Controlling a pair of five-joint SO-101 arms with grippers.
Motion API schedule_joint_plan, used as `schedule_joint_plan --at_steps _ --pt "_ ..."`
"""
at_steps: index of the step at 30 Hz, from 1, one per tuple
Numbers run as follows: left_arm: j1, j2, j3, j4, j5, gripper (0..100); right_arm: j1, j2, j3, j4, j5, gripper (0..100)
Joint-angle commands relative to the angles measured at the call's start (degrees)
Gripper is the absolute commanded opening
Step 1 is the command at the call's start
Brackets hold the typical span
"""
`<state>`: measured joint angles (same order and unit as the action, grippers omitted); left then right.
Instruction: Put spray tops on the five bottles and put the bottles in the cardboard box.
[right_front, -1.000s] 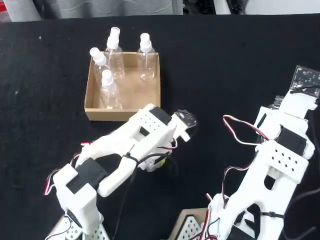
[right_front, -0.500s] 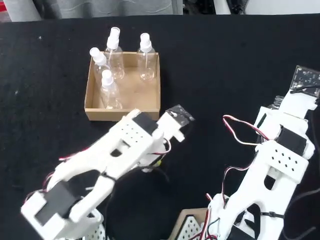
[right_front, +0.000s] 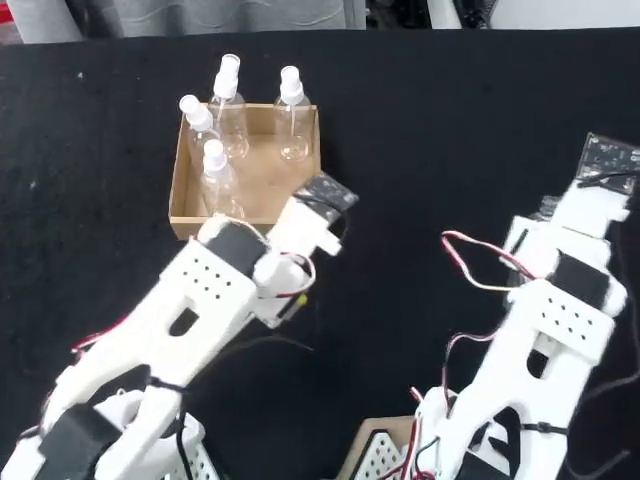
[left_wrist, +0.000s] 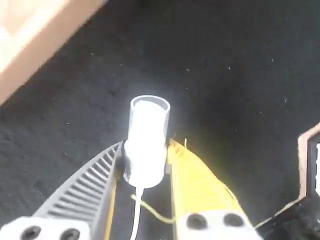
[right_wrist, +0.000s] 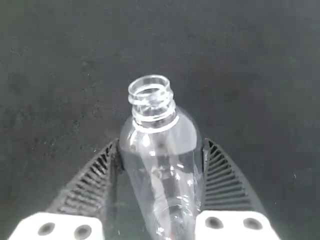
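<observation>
black table (right_front: 450, 120); left pincer (left_wrist: 145, 146) clamps spray top (left_wrist: 148, 120), right pincer (right_wrist: 160, 144) clamps capless bottle (right_wrist: 155, 125).

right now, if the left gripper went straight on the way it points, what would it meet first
Probably the black table: the left gripper, shut on the spray top, points at bare cloth. The cardboard box sits just off that line, though depth is unclear.

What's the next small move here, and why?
Probably carry the spray top, clamped in the left jaws, across to the open neck of the uncapped bottle in the right jaws. Four capped bottles stand in the cardboard box, so this one likely just lacks its top.
</observation>
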<state>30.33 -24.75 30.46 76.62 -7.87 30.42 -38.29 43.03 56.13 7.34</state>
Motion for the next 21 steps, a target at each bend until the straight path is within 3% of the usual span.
schedule_joint_plan --at_steps 1,12,21 --pt "-2.68 -6.24 -0.4 -0.53 0.79 3 -3.16 -3.21 -3.3 2.02 -0.35 9.6" --pt "-9.01 -19.08 6.99 -8.62 13.89 3 -12.13 -16.66 3.38 3.25 -1.41 9.6" --pt "-10.68 -27.96 11.56 -12.48 18.02 3 -21.1 -22.73 8.13 2.81 -1.32 9.6"
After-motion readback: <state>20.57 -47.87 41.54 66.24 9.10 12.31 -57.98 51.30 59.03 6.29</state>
